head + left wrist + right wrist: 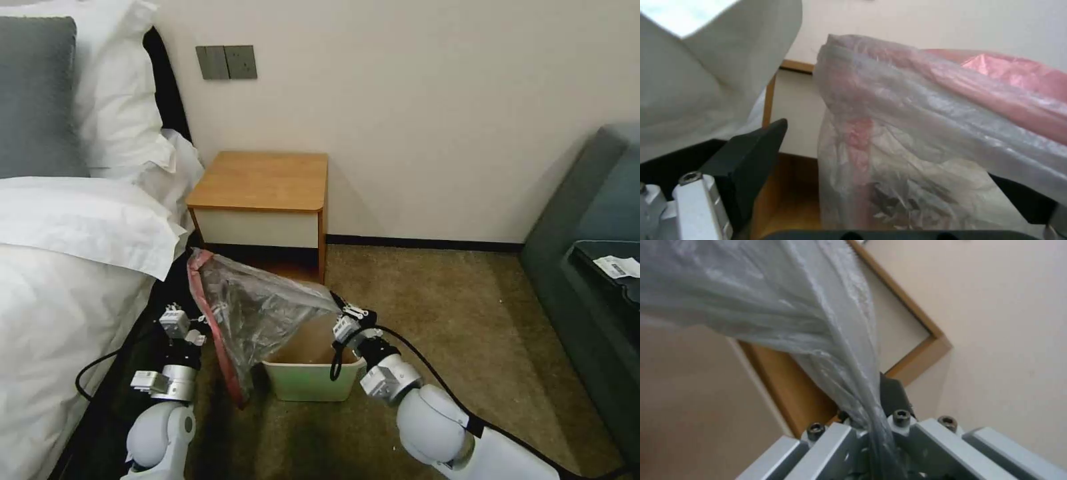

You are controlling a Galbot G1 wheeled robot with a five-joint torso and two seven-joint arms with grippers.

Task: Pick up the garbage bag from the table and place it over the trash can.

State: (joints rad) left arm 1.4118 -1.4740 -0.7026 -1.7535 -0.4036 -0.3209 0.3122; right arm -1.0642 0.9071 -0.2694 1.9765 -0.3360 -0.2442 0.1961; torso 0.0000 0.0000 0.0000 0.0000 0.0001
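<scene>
The brown carpeted floor (467,313) carries the wooden worktop (263,180), which stands against the wall beside the bed (60,293), its light-brown top bare. The light-green trash can (313,383) also sits on the floor, in front of the worktop, just below and between the two sets of fingers. A dark sofa (587,267) stands on the floor farther right.

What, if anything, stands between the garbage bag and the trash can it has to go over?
Nothing visible does. The garbage bag hangs stretched between the left gripper and right gripper, right above the open trash can on the carpet.
</scene>
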